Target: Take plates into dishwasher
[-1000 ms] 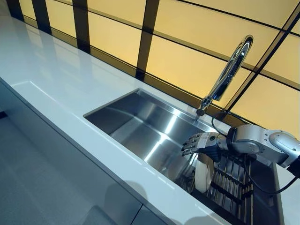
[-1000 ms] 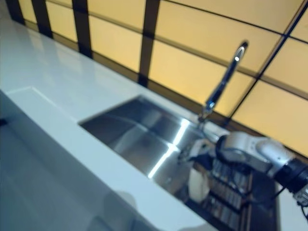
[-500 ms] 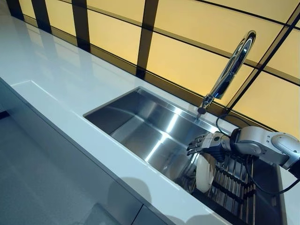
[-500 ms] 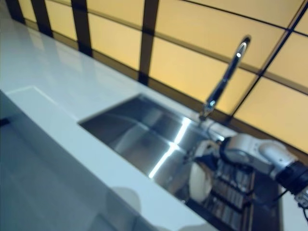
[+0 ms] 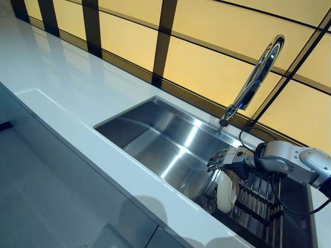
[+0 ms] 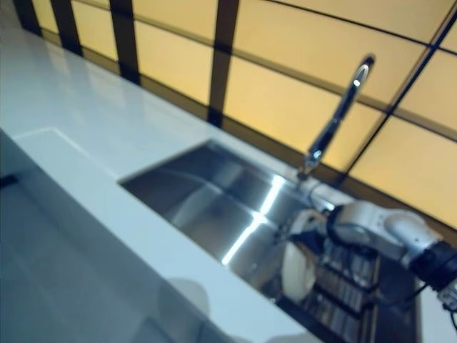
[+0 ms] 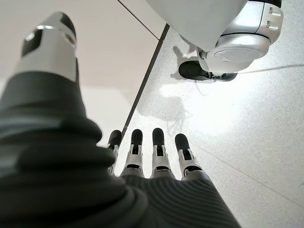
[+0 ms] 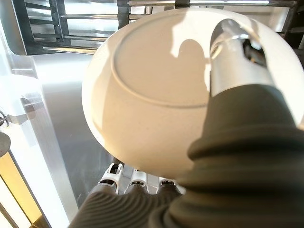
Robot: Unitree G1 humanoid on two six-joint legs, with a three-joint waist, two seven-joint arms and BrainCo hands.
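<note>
One round white plate [image 5: 226, 190] stands on edge at the near end of a dark slatted dish rack [image 5: 257, 202], which sits at the right end of a rectangular stainless-steel sink [image 5: 155, 135]. In the right wrist view the plate's underside, with its raised foot ring, faces the camera. Right hand [image 5: 223, 158]: reaches in from the right, over the plate's top edge; thumb [image 8: 236, 52] lies against the plate's underside, fingers [image 8: 132, 176] pass behind the opposite face, not yet closed on the plate. Left hand [image 7: 152, 161]: shows only in its own wrist view, fingers straight and apart, holding nothing, over pale speckled floor [image 7: 247, 118]. Tall chrome tap [image 5: 252, 81] rises behind the sink. White countertop [image 5: 62, 88] surrounds the basin.
</note>
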